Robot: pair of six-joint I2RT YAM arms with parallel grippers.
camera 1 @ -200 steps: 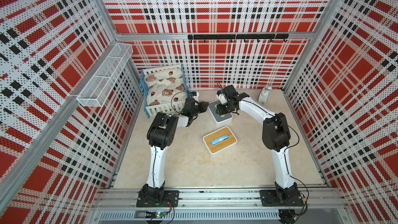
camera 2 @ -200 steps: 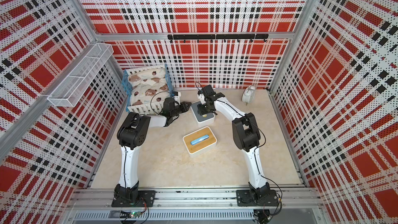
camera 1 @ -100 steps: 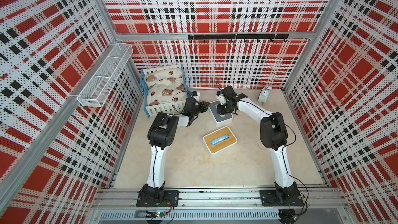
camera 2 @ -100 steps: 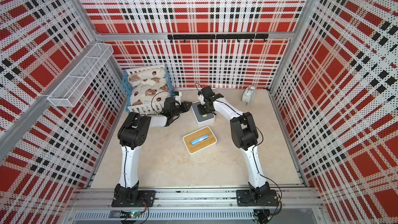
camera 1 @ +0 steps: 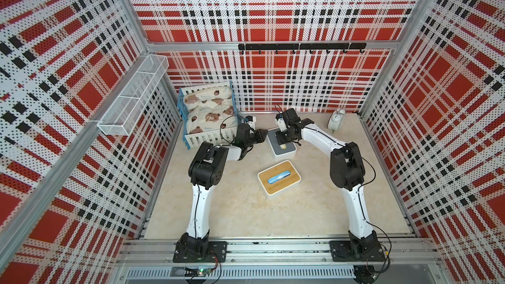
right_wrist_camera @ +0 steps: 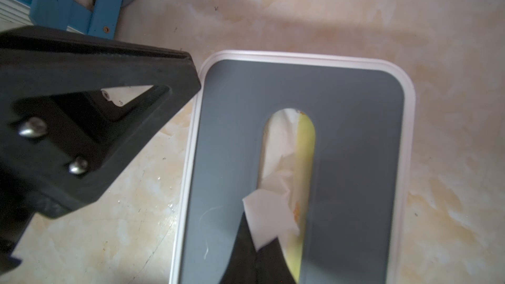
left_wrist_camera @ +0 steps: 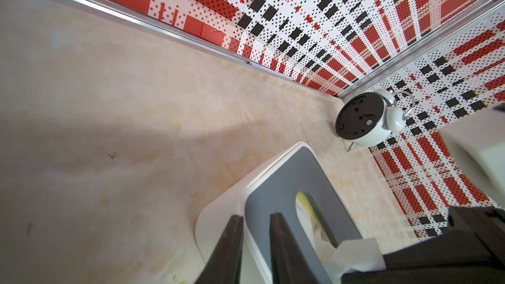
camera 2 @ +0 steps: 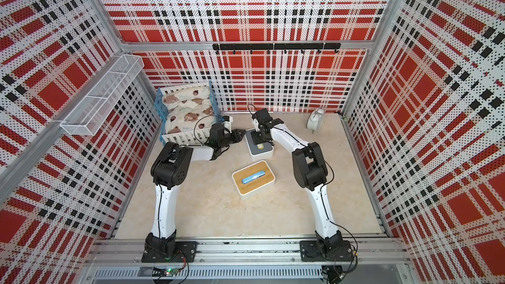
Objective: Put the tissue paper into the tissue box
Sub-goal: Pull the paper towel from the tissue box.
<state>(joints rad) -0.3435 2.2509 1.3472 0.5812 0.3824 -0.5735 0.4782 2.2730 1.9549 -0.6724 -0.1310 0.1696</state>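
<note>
Tissue box (right_wrist_camera: 355, 132): white body, grey slotted lid, standing on the beige table (camera 1: 240, 209) toward the back, between the two arms

Tissue paper (right_wrist_camera: 269, 217): white, crumpled, mostly down inside the slot, one corner poking up above the lid

Right gripper (right_wrist_camera: 258, 247): over the lid, black tips pinched tight on that corner

Left gripper (left_wrist_camera: 256, 215): low at the box's corner, jaws a narrow gap apart; whether they clamp the rim I cannot tell from here

Second box (camera 1: 278, 177): wooden lid, something blue in its slot, nearer the front, apart from both grippers

Alarm clock (left_wrist_camera: 360, 121): white, back right corner

Toy cot (camera 1: 207, 110): blue and white, bear-print bedding, back left
</note>
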